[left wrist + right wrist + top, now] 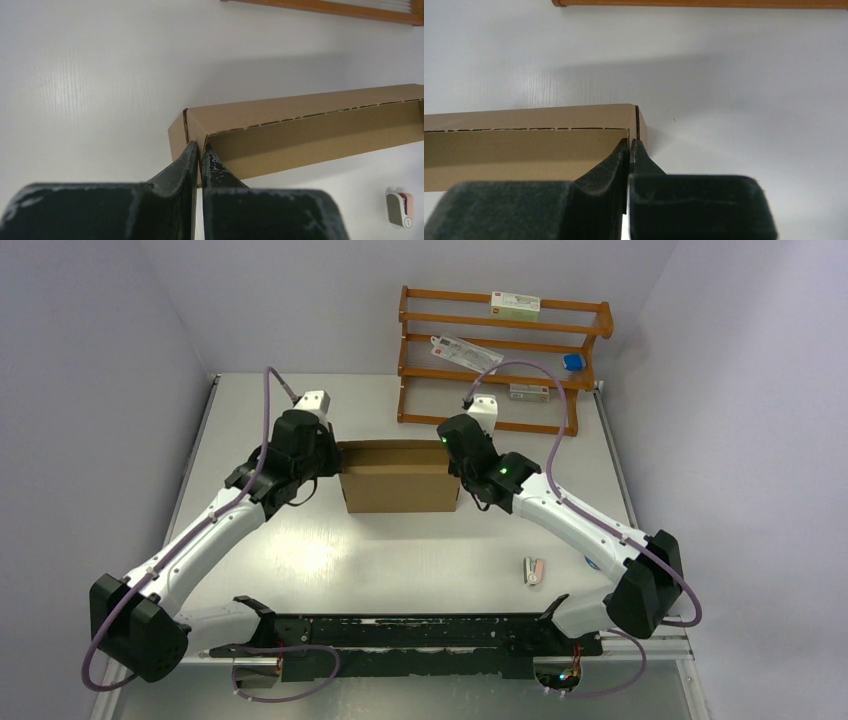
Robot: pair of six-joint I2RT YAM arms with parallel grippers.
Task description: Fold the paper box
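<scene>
My left gripper [201, 148] is clenched on the box [310, 132]: its two fingers pinch a cardboard edge at the end corner, with almost no gap between them. From this gripper the box stretches away to the right. My right gripper [630, 143] pinches the opposite end in the same manner, and from there the box runs to the left. So the box hangs above the table [300, 550], held between both grippers. Beyond the grippers I see a wooden rack [500, 360]. A small white-pink object [533, 570] lies nearer to me than the right gripper, well apart from it.
</scene>
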